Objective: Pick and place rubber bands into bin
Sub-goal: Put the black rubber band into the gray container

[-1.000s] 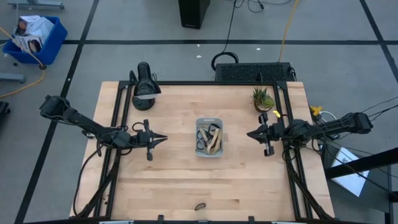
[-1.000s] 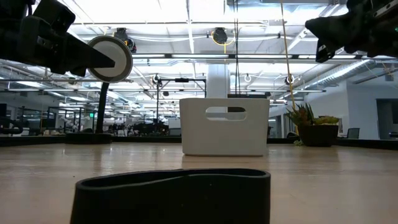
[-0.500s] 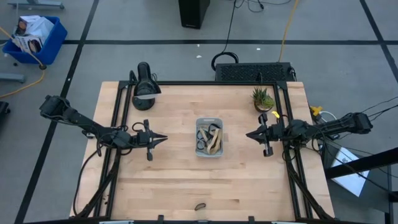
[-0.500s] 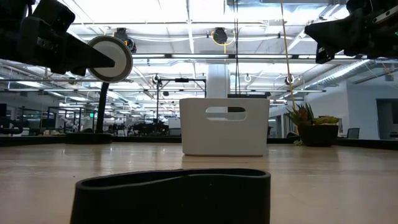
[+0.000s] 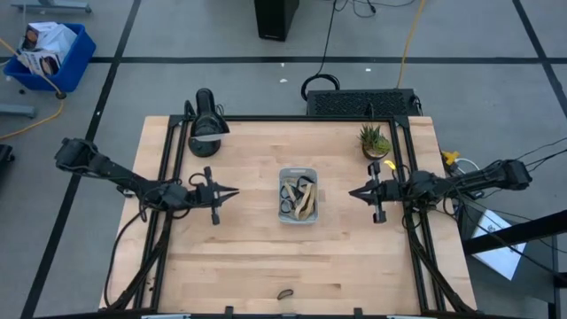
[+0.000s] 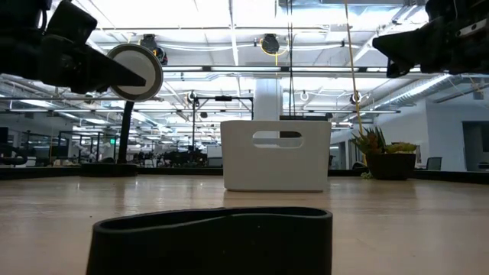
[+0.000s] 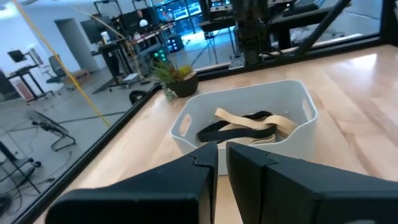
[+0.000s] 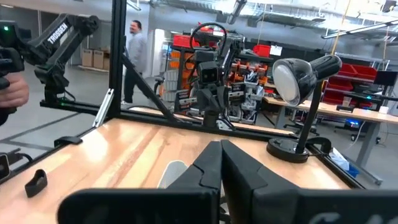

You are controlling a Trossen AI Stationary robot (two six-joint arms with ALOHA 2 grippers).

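Note:
The pale bin (image 5: pixel 299 196) stands at the table's middle and holds several tan and dark rubber bands (image 7: pixel 245 127); it also shows in the low view (image 6: pixel 276 166). One dark rubber band (image 5: pixel 285 294) lies flat on the table near the front edge, large in the low view (image 6: pixel 214 241) and small in the right wrist view (image 8: pixel 37 180). My left gripper (image 5: pixel 235 191) hovers left of the bin, slightly open and empty, pointing at it. My right gripper (image 5: pixel 351 192) hovers right of the bin, shut and empty, also pointing at it.
A black desk lamp (image 5: pixel 205 120) stands at the far left of the table and a small potted plant (image 5: pixel 374 140) at the far right. A blue crate (image 5: pixel 49 53) sits on the floor. A person (image 8: pixel 134 56) stands beyond the table.
My left gripper has shifted slightly toward the table's far edge. My right gripper has sunk a little. The left stays slightly open and the right shut, both empty. The bands and the bin have not moved.

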